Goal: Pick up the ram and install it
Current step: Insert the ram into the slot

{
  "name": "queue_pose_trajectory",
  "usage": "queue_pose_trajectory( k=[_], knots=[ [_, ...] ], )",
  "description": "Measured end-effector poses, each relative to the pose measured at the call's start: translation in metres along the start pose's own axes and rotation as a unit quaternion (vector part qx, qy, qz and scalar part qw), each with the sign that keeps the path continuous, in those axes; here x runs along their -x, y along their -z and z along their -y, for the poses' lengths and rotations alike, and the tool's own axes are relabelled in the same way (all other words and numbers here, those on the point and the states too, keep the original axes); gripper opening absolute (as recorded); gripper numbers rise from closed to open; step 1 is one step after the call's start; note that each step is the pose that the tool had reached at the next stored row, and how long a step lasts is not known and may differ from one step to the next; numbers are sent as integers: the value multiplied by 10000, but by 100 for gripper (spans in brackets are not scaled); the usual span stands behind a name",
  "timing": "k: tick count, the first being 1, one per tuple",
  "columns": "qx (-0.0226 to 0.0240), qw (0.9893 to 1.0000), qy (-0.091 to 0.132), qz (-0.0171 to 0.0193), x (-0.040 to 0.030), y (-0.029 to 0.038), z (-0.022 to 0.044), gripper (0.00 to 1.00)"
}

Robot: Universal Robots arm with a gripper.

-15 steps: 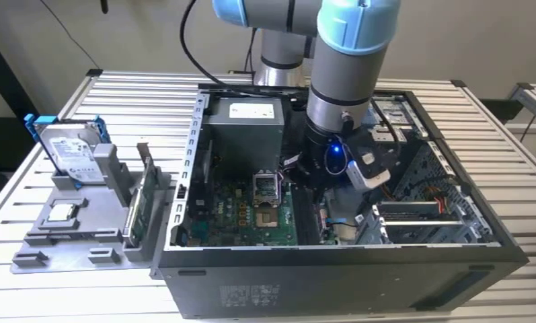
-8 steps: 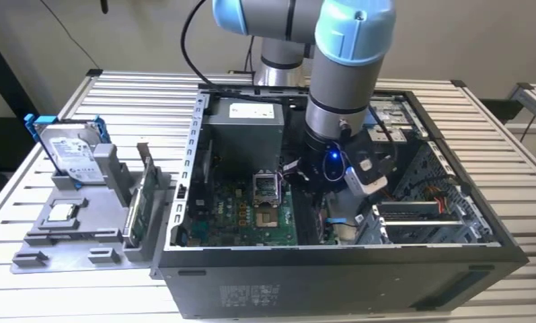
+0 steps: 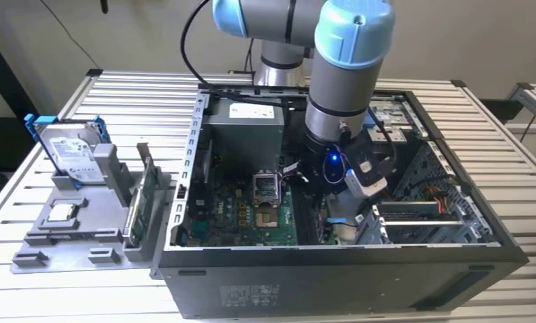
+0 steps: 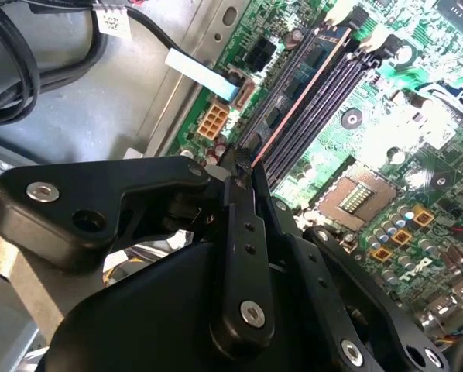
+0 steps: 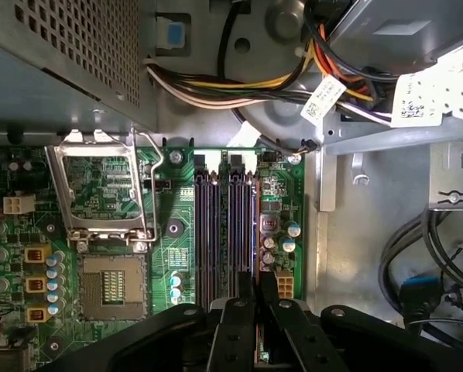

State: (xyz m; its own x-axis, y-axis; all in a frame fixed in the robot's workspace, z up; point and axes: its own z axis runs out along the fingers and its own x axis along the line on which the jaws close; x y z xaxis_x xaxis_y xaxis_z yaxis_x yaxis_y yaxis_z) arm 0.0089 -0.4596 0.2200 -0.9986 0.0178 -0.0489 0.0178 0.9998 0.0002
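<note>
Open PC case [image 3: 339, 259] sits on the slatted table [image 3: 142, 101]. Beside it, at the exterior view's left, a grey holder [image 3: 79, 225] carries the hard drive [image 3: 70, 158] and a green card [image 3: 135, 205]. The arm [image 3: 344, 81] reaches straight down into the case over the motherboard [image 5: 177, 232]. Gripper [image 4: 243, 167] is clamped on the ram [image 4: 293, 97], which lies along the memory slots [image 5: 224, 225], its lower edge at a slot. Cables [image 5: 239, 85] bunch beyond the slots by the power supply [image 3: 245, 128].
</note>
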Motion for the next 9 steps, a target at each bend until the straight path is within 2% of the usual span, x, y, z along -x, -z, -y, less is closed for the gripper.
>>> queue_pose_trajectory(
  k=[9],
  knots=[
    [0, 10000, 1, 0, -18, -14, 1, 14]
  ],
)
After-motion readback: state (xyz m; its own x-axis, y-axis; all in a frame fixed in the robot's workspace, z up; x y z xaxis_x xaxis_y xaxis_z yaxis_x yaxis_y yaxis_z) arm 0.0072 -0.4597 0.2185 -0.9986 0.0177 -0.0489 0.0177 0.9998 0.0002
